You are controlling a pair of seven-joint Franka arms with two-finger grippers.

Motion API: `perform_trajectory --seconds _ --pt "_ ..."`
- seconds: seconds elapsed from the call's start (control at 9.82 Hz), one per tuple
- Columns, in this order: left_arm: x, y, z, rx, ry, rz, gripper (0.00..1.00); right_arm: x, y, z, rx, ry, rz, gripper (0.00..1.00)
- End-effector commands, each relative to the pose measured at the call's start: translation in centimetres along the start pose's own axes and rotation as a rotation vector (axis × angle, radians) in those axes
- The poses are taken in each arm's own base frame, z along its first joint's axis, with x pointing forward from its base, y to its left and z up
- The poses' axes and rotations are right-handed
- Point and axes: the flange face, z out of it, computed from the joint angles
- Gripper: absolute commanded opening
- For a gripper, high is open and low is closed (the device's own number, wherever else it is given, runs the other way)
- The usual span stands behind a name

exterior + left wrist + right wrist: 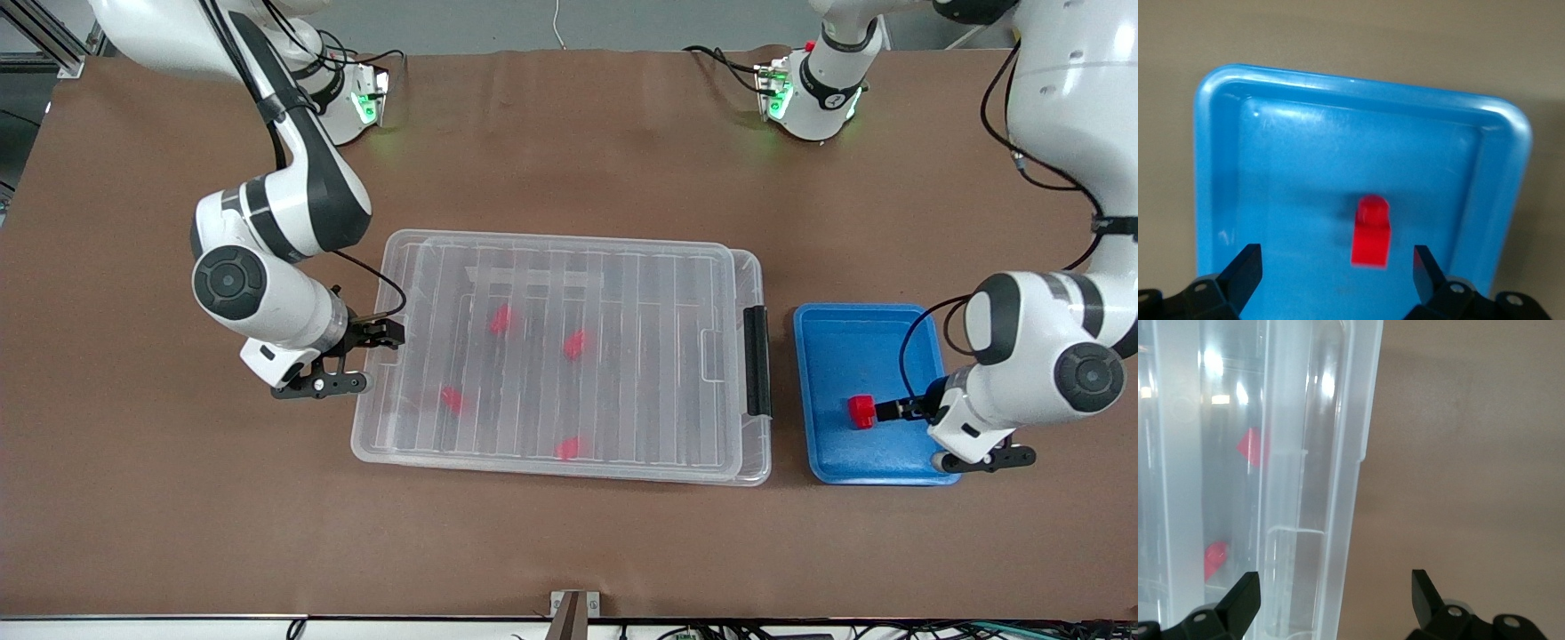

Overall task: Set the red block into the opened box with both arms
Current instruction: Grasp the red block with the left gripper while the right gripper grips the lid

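Brown table (569,542) held everything. Right gripper (378,333), jaws wide and holding nothing, sat over the box (560,356) edge at the right arm's end. Box lid (569,293) was on, 4 red blocks (502,320) blurred under it. Blue tray (831,338) beside the latch (757,360) held the red block (861,412); left gripper (898,409) was above it, jaws wide.

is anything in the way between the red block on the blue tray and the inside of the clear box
Yes. The ribbed lid covers the box, so the red block, below the left gripper's open fingers, cannot go in.
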Motion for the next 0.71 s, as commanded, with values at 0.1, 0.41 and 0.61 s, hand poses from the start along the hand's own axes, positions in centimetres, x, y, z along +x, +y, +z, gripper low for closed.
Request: perform_trajectory --seconds 0.1,0.41,0.61 --pt "0.5 0.3 5.3 -0.004 -0.013 0.002 1.0 -0.1 0.4 1.8 -0.036 0.01 0.001 1.0" --pt "0.1 1.8 6.8 -0.009 -0.032 0.018 0.94 -0.5 1.2 3.6 -0.057 0.012 -0.012 1.0" --pt "-0.6 2.4 8.3 -0.015 -0.055 0.024 0.8 -0.4 2.8 3.1 -0.063 0.001 0.007 1.0"
